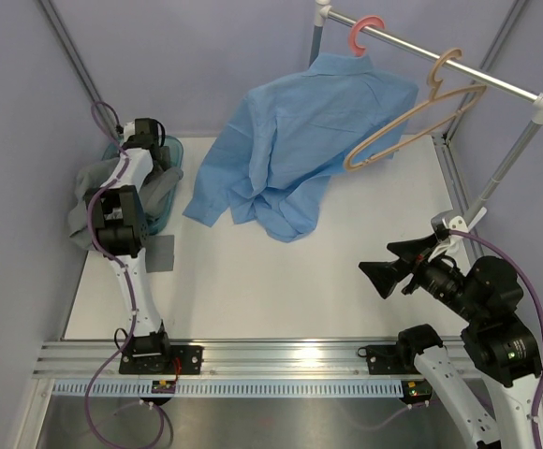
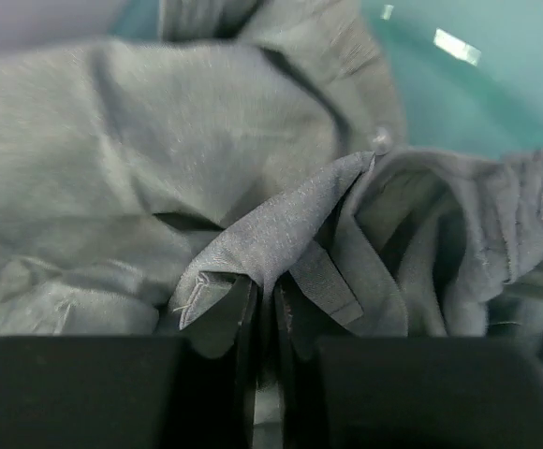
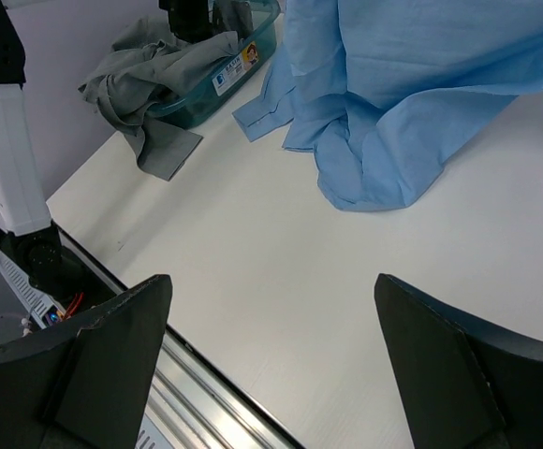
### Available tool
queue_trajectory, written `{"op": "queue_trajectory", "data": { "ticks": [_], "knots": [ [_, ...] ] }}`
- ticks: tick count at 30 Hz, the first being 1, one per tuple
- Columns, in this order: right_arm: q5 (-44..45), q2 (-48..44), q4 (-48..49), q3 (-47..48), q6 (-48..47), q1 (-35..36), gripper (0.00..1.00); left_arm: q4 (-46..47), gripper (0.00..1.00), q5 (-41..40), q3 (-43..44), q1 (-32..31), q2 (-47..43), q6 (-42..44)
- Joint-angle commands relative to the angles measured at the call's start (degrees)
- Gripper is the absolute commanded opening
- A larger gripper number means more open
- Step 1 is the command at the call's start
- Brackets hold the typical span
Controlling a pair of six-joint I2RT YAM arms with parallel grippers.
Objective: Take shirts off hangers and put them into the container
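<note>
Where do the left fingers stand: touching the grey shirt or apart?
Touching. The left wrist view shows a fold of the grey shirt pinched between the fingers.

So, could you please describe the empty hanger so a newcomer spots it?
Find the grey metal rail over the far right corner of the table. Two hangers hook over it: the pale tan hanger hangs bare, while the coral-pink hanger holds the light blue shirt.

Robot lab booth: plain lilac walls (image 1: pixel 206 56), white table (image 1: pixel 281 281), slotted aluminium rail (image 1: pixel 281 355) along its near edge.
</note>
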Motion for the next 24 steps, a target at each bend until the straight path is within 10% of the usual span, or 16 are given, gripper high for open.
{"op": "queue_trajectory", "data": {
  "ticks": [1, 5, 8, 12, 24],
  "knots": [
    [0.54, 0.31, 1.75, -0.11, -1.36, -0.10, 0.99, -3.49, 0.16, 4.28, 1.31, 2.17, 1.68, -1.62],
    [0.45, -0.31, 1.75, -0.20, -1.54, -0.10, 0.99, -5.61, 0.33, 7.88, 1.32, 3.31, 1.27, -1.70],
    [0.45, -1.10, 1.92, -0.29, -1.45, -0.10, 0.99, -5.61, 0.69, 11.04, 1.32, 3.23, -4.69, -1.97],
    [-0.07, -2.24, 2.10, -0.46, -1.18, -0.10, 0.99, -5.70, 0.92, 14.57, 1.32, 2.79, -14.70, -3.02],
    [-2.97, -6.64, 2.10, -0.81, -0.39, -0.10, 0.99, -5.35, 0.99, 11.23, -23.61, 2.78, -47.94, -9.52]
  ]
}}
